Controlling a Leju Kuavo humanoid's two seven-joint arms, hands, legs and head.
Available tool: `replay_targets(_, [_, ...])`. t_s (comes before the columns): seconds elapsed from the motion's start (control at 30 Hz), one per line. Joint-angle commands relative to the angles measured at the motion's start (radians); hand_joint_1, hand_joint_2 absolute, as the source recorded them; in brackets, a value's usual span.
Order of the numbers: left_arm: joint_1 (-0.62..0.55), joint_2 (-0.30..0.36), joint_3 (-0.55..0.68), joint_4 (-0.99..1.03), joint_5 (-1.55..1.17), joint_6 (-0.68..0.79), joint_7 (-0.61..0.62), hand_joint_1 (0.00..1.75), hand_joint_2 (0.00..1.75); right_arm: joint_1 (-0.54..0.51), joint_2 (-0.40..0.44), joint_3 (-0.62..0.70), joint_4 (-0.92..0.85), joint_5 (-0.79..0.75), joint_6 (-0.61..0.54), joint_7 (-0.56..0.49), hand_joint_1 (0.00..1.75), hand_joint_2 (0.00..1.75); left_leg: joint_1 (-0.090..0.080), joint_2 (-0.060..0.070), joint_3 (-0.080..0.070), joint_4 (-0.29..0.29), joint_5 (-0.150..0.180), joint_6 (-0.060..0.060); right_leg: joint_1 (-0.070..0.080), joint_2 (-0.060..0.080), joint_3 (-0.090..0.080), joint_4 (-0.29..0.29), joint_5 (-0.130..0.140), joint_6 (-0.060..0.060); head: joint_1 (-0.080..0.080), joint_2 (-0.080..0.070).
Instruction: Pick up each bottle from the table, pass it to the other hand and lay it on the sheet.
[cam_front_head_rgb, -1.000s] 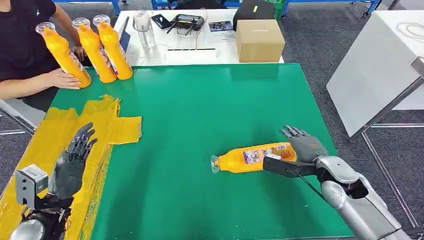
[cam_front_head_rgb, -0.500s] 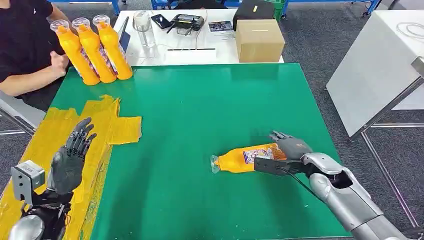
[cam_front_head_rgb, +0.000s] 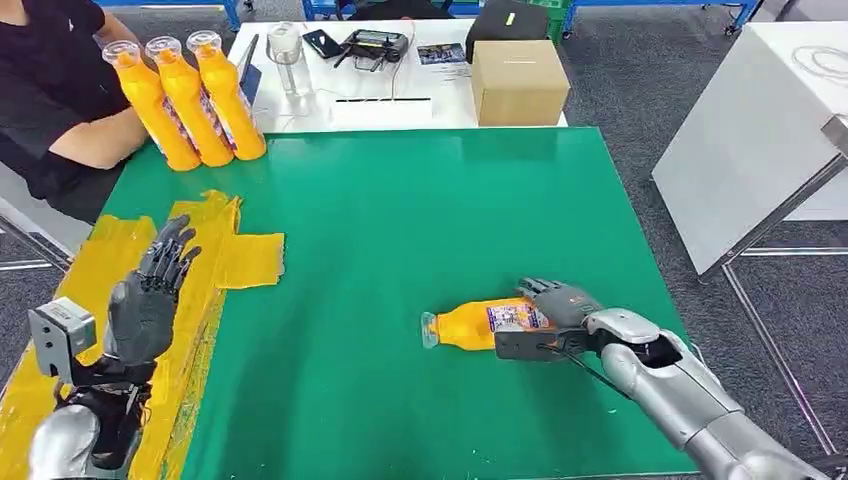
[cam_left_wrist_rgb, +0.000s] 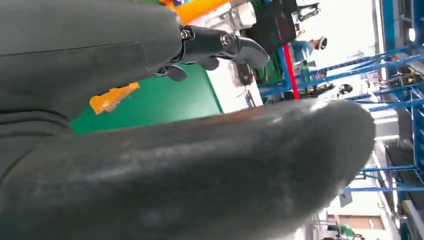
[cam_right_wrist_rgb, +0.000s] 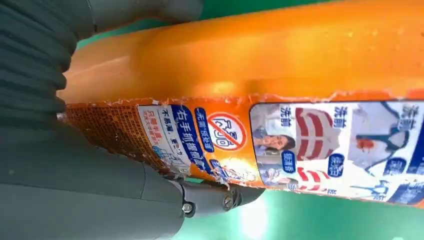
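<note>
At the table's far corner, three upright bottles (cam_front_head_rgb: 185, 98); one lying bottle (cam_front_head_rgb: 480, 325).

Bottles: four orange in total. One lying bottle (cam_front_head_rgb: 490, 325) rests on the green desk (cam_front_head_rgb: 400, 220) at 5 o'clock; three standing bottles (cam_front_head_rgb: 185, 100) are grouped at 11 o'clock. Yellow sheet (cam_front_head_rgb: 215, 255): one. Cardboard box (cam_front_head_rgb: 518, 82): one.
</note>
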Motion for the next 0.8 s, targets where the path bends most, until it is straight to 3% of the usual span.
replay_targets(0.03, [-0.092,-0.006,-0.058,0.129,0.018,0.01,0.001,0.0,0.0,0.012,-0.05,0.145,0.099,-0.025,0.018,-0.013,1.75,1.75,0.001,-0.006,0.003,-0.002,0.002,0.0,0.001,-0.006,0.005,-0.004,0.001,0.0,0.0,0.0])
replay_targets(0.33, [-0.08,-0.005,-0.057,0.119,0.022,0.014,0.002,0.0,0.0,0.013,-0.033,0.135,0.102,-0.035,0.002,0.008,1.75,1.75,0.001,-0.004,0.006,-0.002,0.002,0.0,0.001,-0.003,0.007,-0.004,0.001,-0.001,0.0,0.0])
replay_targets(0.47, [-0.03,-0.005,-0.031,0.078,0.051,0.015,0.021,0.0,0.0,0.04,0.034,0.043,0.087,-0.076,-0.092,0.051,1.75,1.75,0.002,-0.001,0.007,-0.002,0.0,0.0,0.001,0.0,0.008,-0.004,0.001,-0.001,0.0,0.0])
replay_targets(0.53, [0.053,-0.009,0.007,0.013,0.097,0.01,0.042,0.0,0.0,0.113,0.146,-0.109,-0.002,-0.091,-0.296,0.028,1.75,1.75,0.002,0.001,0.008,-0.003,0.0,0.0,0.001,0.002,0.008,-0.004,0.002,-0.001,0.0,0.0])
replay_targets(0.57, [0.112,-0.028,0.036,-0.035,0.156,-0.012,0.051,0.0,0.0,0.225,0.247,-0.25,-0.164,-0.14,-0.397,-0.01,1.75,1.75,0.002,0.005,0.009,-0.003,-0.001,0.0,0.002,0.005,0.008,-0.003,0.001,-0.001,0.0,0.0])
replay_targets(0.67, [0.166,-0.082,0.049,-0.104,0.195,-0.028,0.019,0.0,0.0,0.395,0.346,-0.386,-0.501,-0.276,-0.439,-0.058,1.75,1.75,0.003,0.01,0.008,-0.003,-0.002,-0.001,0.004,0.01,0.007,-0.002,0.001,-0.001,0.002,0.0])
replay_targets(0.73, [0.159,-0.083,0.037,-0.106,0.187,-0.017,0.024,0.0,0.0,0.411,0.34,-0.396,-0.538,-0.275,-0.426,-0.04,1.75,1.75,0.002,0.007,0.003,-0.001,-0.003,-0.001,0.003,0.007,0.003,0.002,-0.001,-0.002,0.0,0.0])
replay_targets(0.8, [0.148,-0.085,0.019,-0.105,0.197,-0.018,0.019,0.0,0.0,0.433,0.373,-0.449,-0.563,-0.341,-0.443,-0.105,1.75,1.75,0.003,0.002,-0.001,0.0,-0.001,-0.001,0.004,0.002,-0.002,0.0,-0.001,-0.001,-0.001,0.0])
